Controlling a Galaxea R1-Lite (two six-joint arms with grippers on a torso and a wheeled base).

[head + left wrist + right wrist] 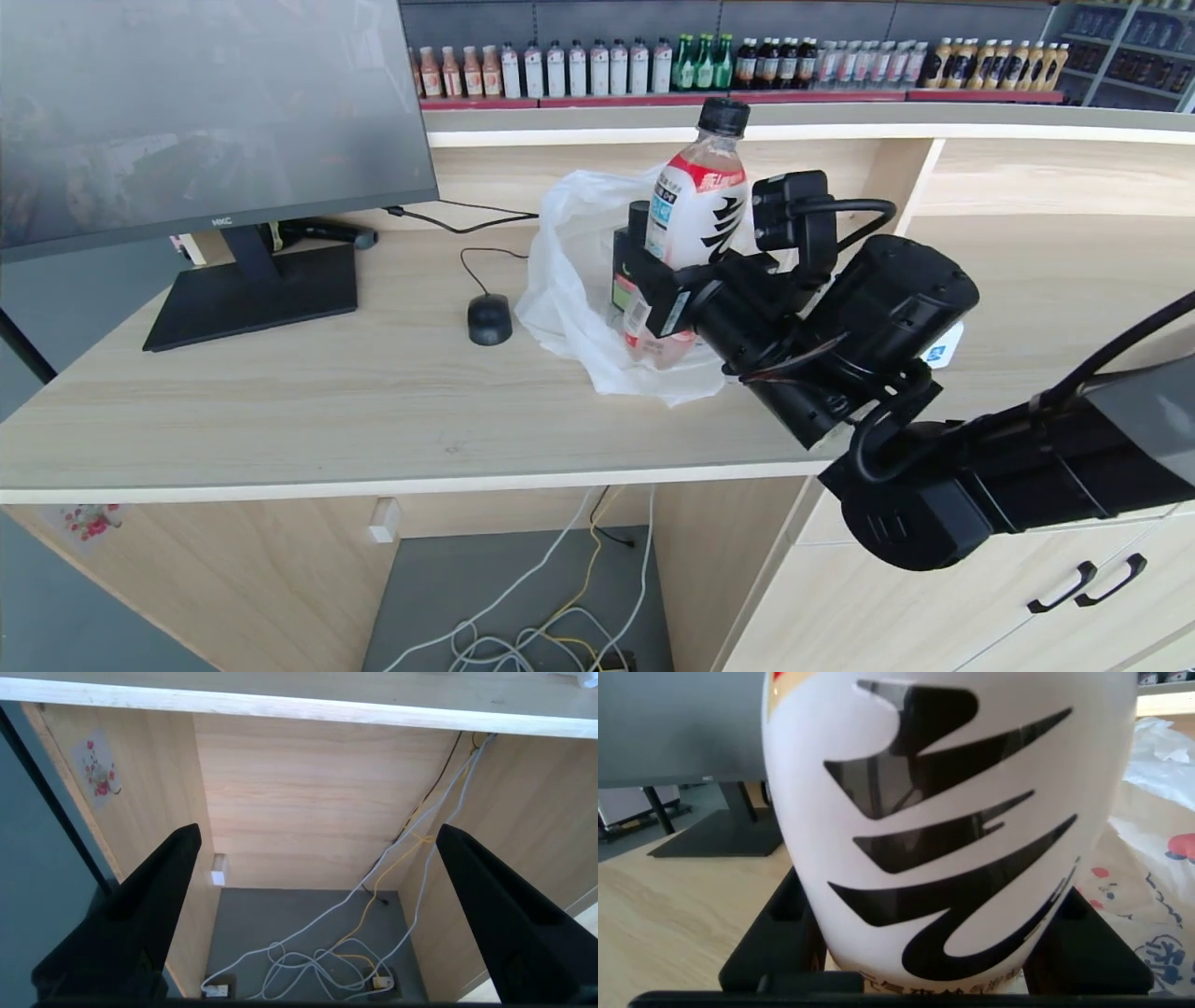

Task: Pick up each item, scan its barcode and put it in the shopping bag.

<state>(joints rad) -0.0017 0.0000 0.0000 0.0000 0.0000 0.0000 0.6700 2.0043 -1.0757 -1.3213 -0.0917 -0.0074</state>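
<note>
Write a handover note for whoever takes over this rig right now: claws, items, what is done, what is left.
Claws: the right claw is shut on the bottle, holding it upright. The left claw is open and empty, held back in front of the counter.
Things: the bottle is at the white shopping bag, which lies on the counter. Whether its base is already inside the bag cannot be told.
Done: the bottle is picked up. Whether it was scanned cannot be told.
Left: probably confirm the scan, then lower the bottle into the bag and release.
</note>
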